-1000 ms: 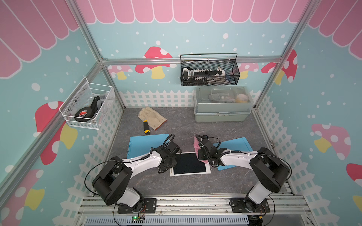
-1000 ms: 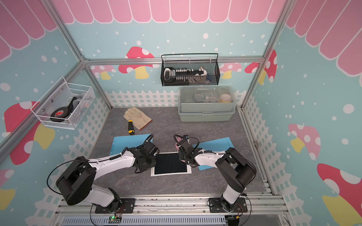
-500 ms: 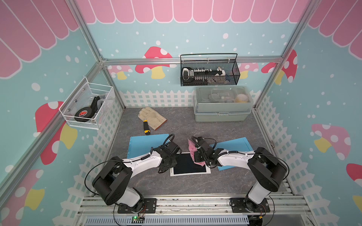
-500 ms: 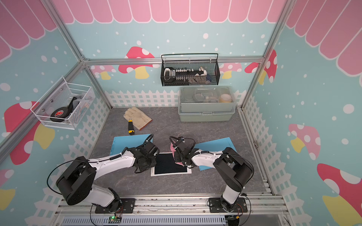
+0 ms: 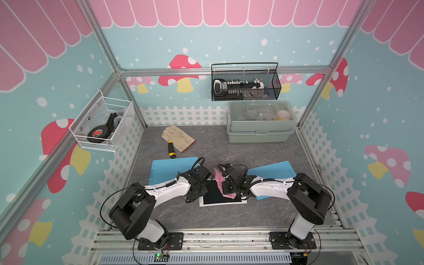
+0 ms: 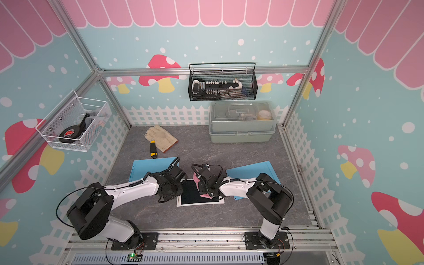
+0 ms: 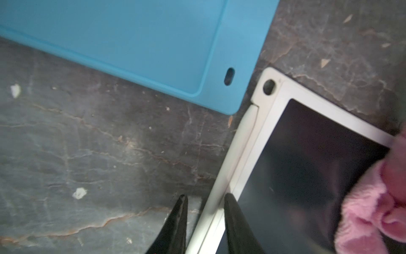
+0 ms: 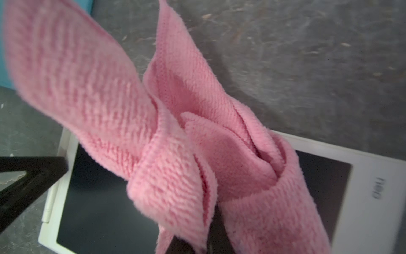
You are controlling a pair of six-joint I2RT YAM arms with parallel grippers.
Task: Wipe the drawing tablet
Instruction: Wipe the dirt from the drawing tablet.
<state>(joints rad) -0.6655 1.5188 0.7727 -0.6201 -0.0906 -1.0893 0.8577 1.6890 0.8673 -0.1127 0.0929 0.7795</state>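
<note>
In both top views the tablet lies flat on the table, just under the two grippers. The left gripper is over the tablet's edge on its own side. The right gripper is over the opposite half of the screen and is clamped on a pink cloth, which sticks out beyond this gripper and also hangs down onto the screen. A blue mat lies partly under each arm: the left mat and the right mat. Far beyond the left gripper are a glove and a knife, touching each other. Far beyond the right gripper a box stands at the back wall. In the left wrist view the fingers of the left gripper stand a little apart, and between them are the tablet's white rim and a pen docked in it. One finger is over the table, the other over the rim beside the screen; whether they press on it I cannot tell. The cloth touches the screen ahead of this gripper. In the right wrist view the right gripper is closed on the bunched cloth, which covers the middle of the tablet. A black finger of the left gripper is at the tablet's far edge.
</note>
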